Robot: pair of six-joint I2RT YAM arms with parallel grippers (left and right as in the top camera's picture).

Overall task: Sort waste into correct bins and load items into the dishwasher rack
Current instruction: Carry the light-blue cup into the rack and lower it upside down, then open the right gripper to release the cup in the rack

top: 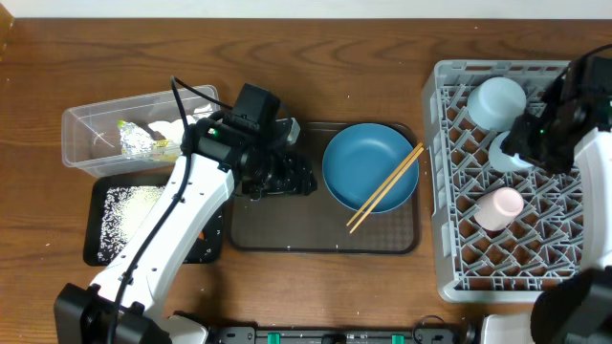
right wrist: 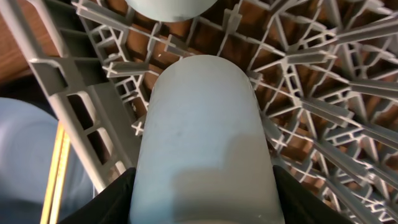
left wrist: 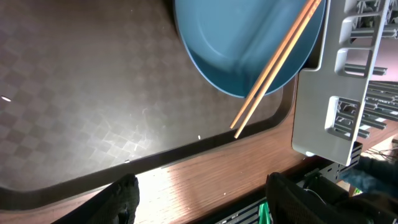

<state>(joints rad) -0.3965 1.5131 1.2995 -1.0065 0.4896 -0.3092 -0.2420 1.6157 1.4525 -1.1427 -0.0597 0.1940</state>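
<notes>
furniture: brown wood-grain table (top: 316, 57) | light: bright glare along its near edge

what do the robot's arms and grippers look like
Both arms are built from smooth white tubular links with black joints. The left arm ends in a boxy black wrist block, with a thin black cable looping beside it. The right arm has the same white shell and a black wrist. The left gripper and right gripper are black, each with two blunt matte fingers.
</notes>
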